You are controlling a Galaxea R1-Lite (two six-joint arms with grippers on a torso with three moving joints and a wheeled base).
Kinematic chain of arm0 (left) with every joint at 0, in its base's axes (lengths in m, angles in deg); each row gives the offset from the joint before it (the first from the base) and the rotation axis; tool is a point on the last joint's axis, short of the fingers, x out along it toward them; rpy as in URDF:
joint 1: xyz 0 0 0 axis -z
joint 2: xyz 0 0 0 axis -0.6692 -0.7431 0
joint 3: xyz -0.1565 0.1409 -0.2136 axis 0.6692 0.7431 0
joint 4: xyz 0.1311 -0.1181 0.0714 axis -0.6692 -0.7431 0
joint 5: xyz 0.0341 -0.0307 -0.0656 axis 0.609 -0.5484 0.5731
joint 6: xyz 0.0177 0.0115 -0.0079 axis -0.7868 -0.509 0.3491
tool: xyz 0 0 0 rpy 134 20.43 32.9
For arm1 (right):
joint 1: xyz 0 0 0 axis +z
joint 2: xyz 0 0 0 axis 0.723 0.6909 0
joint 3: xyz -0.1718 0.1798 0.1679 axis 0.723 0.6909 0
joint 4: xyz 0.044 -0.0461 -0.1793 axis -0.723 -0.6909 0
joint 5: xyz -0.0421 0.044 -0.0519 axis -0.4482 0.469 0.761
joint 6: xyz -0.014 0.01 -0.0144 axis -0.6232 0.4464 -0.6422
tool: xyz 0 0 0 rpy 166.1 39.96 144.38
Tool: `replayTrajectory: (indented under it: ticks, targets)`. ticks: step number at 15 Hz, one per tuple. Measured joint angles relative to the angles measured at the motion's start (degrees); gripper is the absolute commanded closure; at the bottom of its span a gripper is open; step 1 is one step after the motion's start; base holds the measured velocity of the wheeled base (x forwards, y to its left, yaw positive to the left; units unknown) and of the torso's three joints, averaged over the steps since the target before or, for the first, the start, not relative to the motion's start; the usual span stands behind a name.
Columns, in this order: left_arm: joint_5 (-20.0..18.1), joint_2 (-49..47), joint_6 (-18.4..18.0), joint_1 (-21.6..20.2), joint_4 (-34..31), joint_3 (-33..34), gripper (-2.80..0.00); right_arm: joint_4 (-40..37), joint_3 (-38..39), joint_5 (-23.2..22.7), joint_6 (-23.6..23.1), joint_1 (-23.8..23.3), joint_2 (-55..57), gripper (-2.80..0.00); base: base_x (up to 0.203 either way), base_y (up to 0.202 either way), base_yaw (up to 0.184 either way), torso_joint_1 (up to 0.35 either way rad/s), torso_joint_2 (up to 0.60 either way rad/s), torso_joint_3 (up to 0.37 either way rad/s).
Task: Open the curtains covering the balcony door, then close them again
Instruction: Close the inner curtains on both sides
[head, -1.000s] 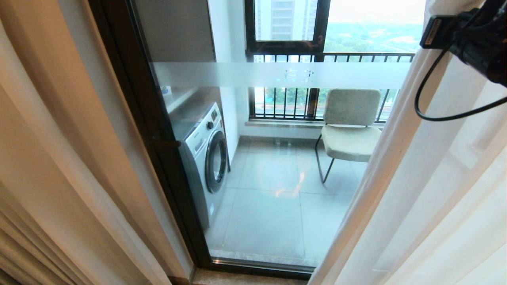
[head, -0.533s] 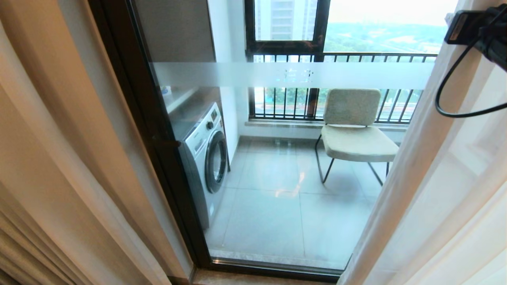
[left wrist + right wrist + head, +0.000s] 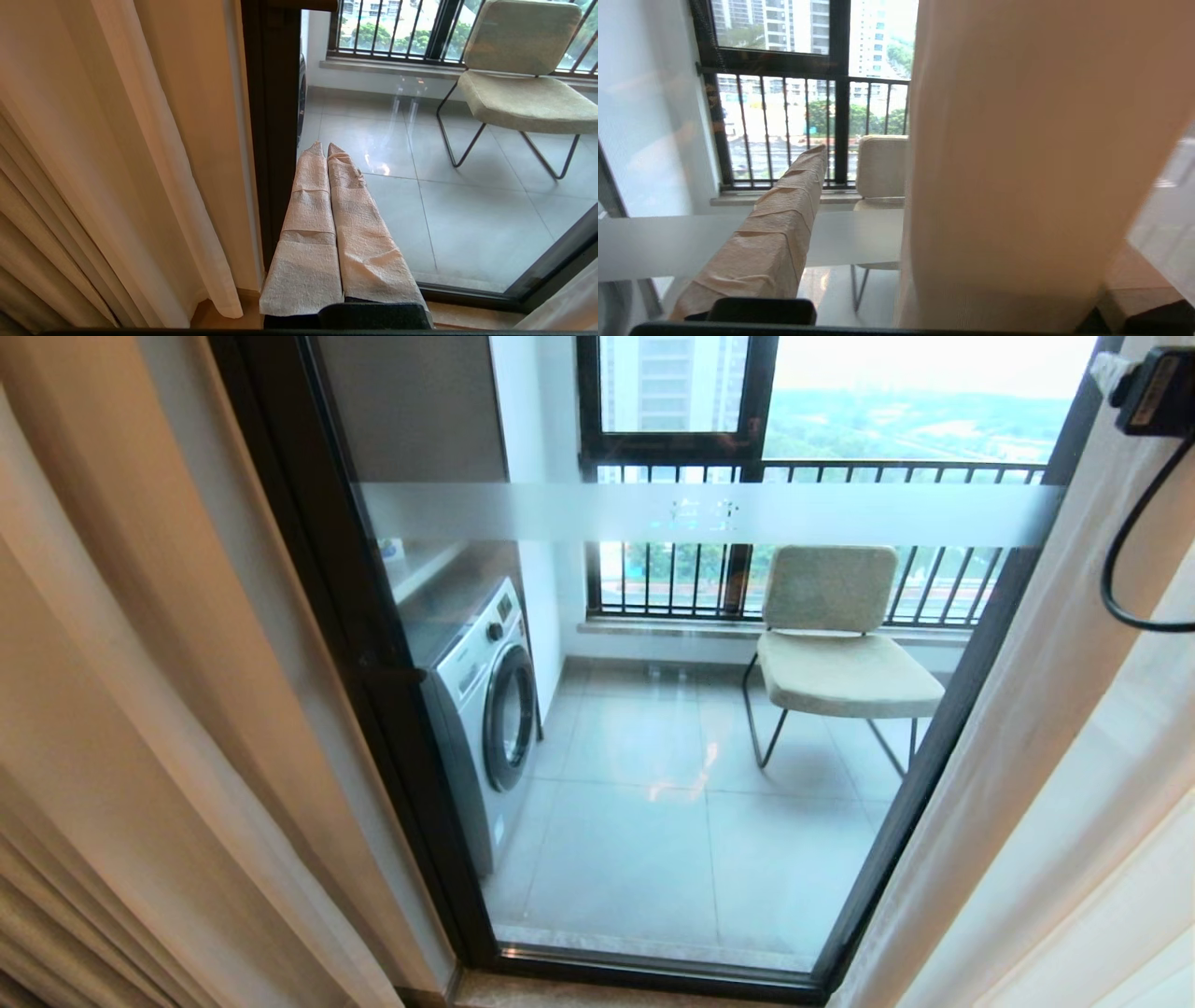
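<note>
Showing no readable writing, the balcony door (image 3: 653, 728) stands uncovered; left tool (image 3: 327, 154) pressed together, right tool (image 3: 859, 154) spread around curtains (image 3: 1008, 177).

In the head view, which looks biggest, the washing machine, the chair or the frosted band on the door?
1. Frosted band.
2. Washing machine and chair: about alike, and the chair stands farther off, so no ranking.

the balcony door (image 3: 653, 728) stands closed between its dark frames, so its glass blocks any reach toward the chair (image 3: 840, 653) and washing machine (image 3: 485, 709) beyond. the curtains (image 3: 140, 709) hang bunched at both sides, leaving the pane bare between them. the right gripper (image 3: 859, 186) sits high by the right-hand drape, a fold of fabric filling the gap beside its visible finger. the left gripper (image 3: 327, 154), closed, points at the left frame with free air around it.
</note>
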Motion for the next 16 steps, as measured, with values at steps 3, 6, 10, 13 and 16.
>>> replayTrajectory:
  ticks: [3,6,10,13,16]
  targets:
    - [0.0,0.0,0.0,0.0,0.0,0.0,0.0,-0.2,4.7,0.0,-1.4,-1.1,-5.0,-2.8,0.0,0.0,0.0,0.0,0.0,0.0]
    - [0.0,0.0,0.0,0.0,0.0,0.0,0.0,-1.5,11.1,0.0,-1.5,-2.5,-11.1,-2.8,0.0,0.0,0.0,0.0,0.0,0.0]
    - [0.0,0.0,0.0,0.0,0.0,0.0,0.0,-4.2,18.9,-0.2,-1.3,-3.9,-19.2,-2.8,0.0,0.0,0.0,0.0,0.0,0.0]
    - [0.0,0.0,0.0,0.0,0.0,0.0,0.0,-4.4,24.3,-0.6,-1.2,-4.1,-24.7,-2.8,0.0,0.0,0.0,0.0,0.0,0.0]
    - [0.0,0.0,0.0,0.0,0.0,0.0,0.0,-4.5,30.5,-0.8,-1.1,-3.8,-30.4,-2.8,0.0,0.0,0.0,0.0,0.0,0.0]
